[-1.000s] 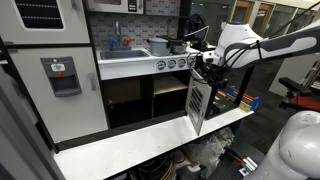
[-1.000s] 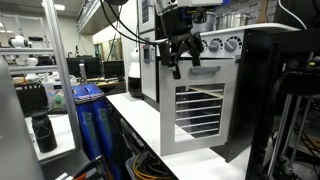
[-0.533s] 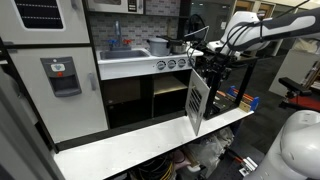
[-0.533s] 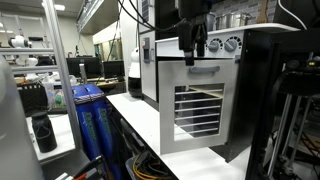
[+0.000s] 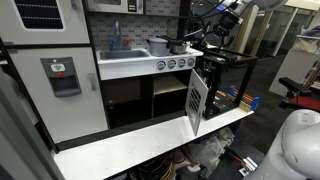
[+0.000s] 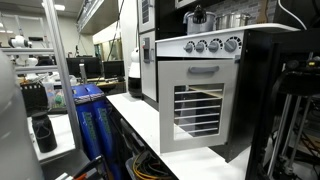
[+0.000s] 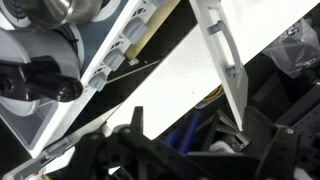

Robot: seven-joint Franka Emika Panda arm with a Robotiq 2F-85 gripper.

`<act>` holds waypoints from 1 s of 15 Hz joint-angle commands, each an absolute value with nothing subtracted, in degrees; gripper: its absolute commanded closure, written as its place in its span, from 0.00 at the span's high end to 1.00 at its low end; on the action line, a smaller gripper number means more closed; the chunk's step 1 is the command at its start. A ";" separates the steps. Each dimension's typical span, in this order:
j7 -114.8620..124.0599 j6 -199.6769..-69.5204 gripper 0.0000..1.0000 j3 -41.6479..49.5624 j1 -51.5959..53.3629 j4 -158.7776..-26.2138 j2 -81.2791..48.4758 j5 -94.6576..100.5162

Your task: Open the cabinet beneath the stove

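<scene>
- In an exterior view, the cabinet (image 5: 198, 100) sat just right of centre, below the stove (image 5: 172, 62). Its slatted door was swung outward, with the dark interior showing to the left of it.
- The arm (image 5: 228, 12) was at the upper right, above the stove.
- The gripper (image 7: 190, 140) lay along the bottom of the wrist view, jaws spread wide and empty, clear of the cabinet.

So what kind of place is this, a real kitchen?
Probably a robotics lab, not a real kitchen: the stove and slatted cabinet door belong to a toy kitchen on a white table, with equipment benches behind.
</scene>
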State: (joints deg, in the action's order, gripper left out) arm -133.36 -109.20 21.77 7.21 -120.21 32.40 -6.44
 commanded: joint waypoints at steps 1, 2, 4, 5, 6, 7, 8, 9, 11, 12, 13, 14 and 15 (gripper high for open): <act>-134.75 -106.57 1.00 20.00 7.13 -115.84 28.02 -11.86; -131.97 -106.51 1.00 18.50 6.40 -115.98 27.33 -12.63; -128.66 -106.44 1.00 16.30 5.74 -116.77 26.71 -13.33; -126.61 -106.68 1.00 15.15 5.48 -117.24 26.38 -13.16; -125.07 -106.95 1.00 14.32 5.50 -117.58 26.06 -13.06; -123.42 -107.10 1.00 13.48 5.47 -117.96 25.73 -12.80; -122.14 -107.16 1.00 12.74 5.50 -118.38 25.60 -12.55; -121.07 -107.09 1.00 12.07 5.60 -118.81 25.41 -12.41; -120.14 -107.15 1.00 11.07 5.98 -120.12 25.52 -12.42; -120.32 -107.31 1.00 10.63 6.21 -121.13 25.71 -12.35; -120.92 -107.65 1.00 10.27 6.38 -122.38 25.98 -12.24; -121.43 -108.06 1.00 9.98 6.45 -123.85 26.19 -12.19; -121.54 -108.33 1.00 9.64 6.40 -125.03 26.18 -11.90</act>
State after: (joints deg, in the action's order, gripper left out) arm -120.28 -107.64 10.99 7.33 -121.42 25.56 -11.81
